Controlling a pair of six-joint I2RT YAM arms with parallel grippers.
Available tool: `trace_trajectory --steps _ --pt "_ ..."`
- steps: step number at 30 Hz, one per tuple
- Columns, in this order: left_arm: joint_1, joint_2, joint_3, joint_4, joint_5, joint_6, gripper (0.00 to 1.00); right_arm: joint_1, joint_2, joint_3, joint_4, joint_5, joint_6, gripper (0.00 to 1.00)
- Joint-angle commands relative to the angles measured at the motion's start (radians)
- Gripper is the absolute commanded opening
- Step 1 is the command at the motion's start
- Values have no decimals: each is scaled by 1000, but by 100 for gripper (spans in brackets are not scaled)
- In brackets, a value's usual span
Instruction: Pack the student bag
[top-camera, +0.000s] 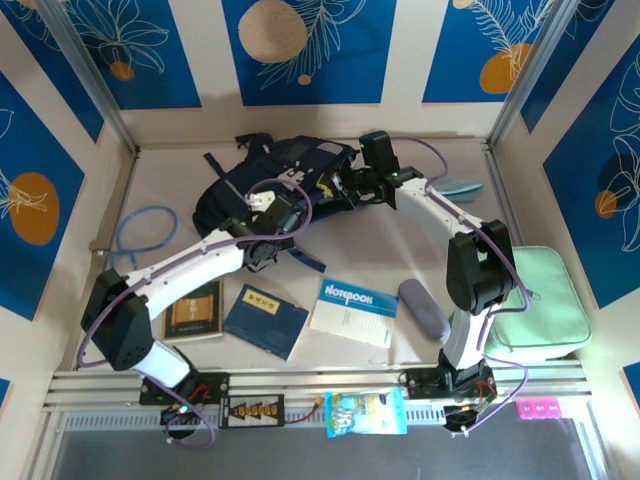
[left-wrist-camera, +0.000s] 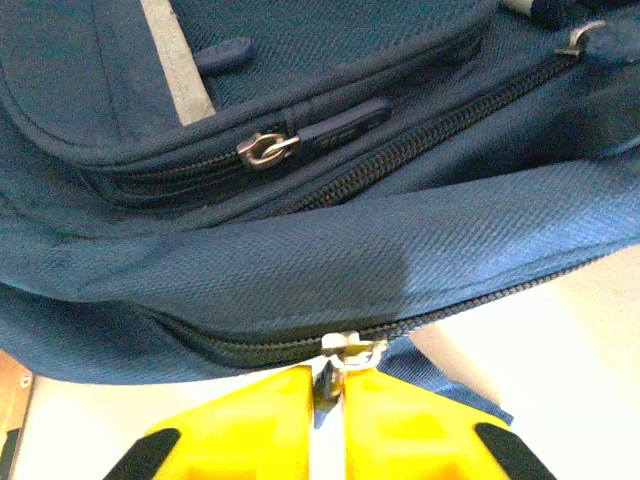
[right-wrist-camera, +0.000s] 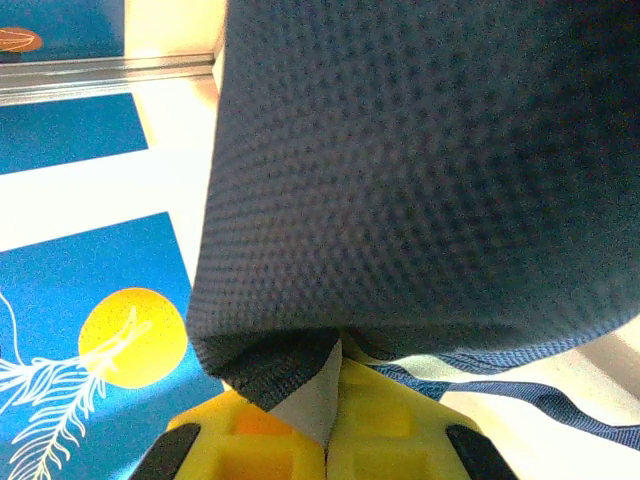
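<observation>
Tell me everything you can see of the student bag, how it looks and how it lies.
The student bag is dark navy woven fabric with a grey stripe, zippered pockets and dark straps. It lies slumped at the far middle of the table. The left gripper pinches a zipper pull; the right gripper clamps a mesh fabric edge.

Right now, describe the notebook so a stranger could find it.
Start at the navy backpack and come toward the near edge. The notebook lies right of a dark blue booklet and left of a grey pouch. It alone is light blue and white, printed NOTEBOOK.
</observation>
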Motion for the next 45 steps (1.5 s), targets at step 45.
trace_trajectory --steps 45 --pt "46 3 -48 -42 -94 34 12 -3 7 72 -20 5 -42 0"
